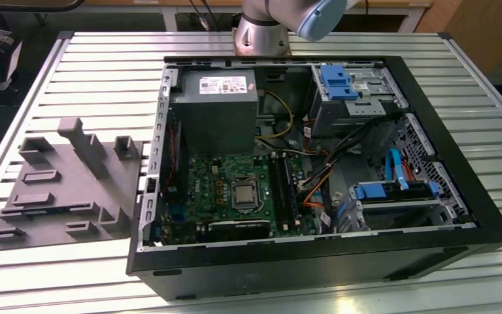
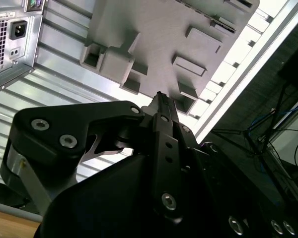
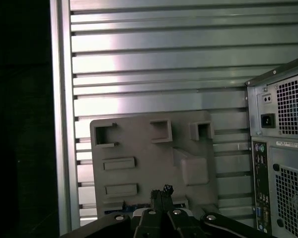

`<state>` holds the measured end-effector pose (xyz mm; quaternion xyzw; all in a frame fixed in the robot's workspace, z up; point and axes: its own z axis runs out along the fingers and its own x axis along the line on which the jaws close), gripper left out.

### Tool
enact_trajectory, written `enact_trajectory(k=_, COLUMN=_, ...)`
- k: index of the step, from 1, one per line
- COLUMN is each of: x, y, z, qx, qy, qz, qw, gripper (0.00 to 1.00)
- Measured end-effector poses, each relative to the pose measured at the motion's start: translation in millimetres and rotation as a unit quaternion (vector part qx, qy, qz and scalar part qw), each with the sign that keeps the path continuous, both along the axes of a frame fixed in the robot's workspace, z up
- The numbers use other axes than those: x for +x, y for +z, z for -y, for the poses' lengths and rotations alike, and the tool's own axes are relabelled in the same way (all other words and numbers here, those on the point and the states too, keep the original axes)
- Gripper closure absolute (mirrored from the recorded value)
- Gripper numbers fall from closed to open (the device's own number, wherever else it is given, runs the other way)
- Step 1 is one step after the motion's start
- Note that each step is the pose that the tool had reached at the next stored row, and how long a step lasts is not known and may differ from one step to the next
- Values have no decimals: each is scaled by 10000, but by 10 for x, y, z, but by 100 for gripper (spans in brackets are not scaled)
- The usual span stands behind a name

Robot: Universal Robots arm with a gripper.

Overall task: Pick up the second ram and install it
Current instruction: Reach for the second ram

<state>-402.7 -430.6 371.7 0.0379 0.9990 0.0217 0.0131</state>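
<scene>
Slatted silver metal surface lies under everything. The black two-fingered hand hangs over the grey moulded fixture plate, its fingers pressed together with nothing between them. A slim dark strip in that plate's long slot looks to be the second ram, though I cannot be sure. The pick-up seems not yet made; it calls for parted fingers squared to the stick's long sides. Raised blocks crowd the plate, and the open black computer case lies just beside it.
</scene>
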Motion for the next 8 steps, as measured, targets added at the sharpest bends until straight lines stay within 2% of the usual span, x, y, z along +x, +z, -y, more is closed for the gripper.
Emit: enact_trajectory(k=8, x=-12, y=-16, z=9, qx=0, qy=0, qz=0, qw=10000, gripper=89)
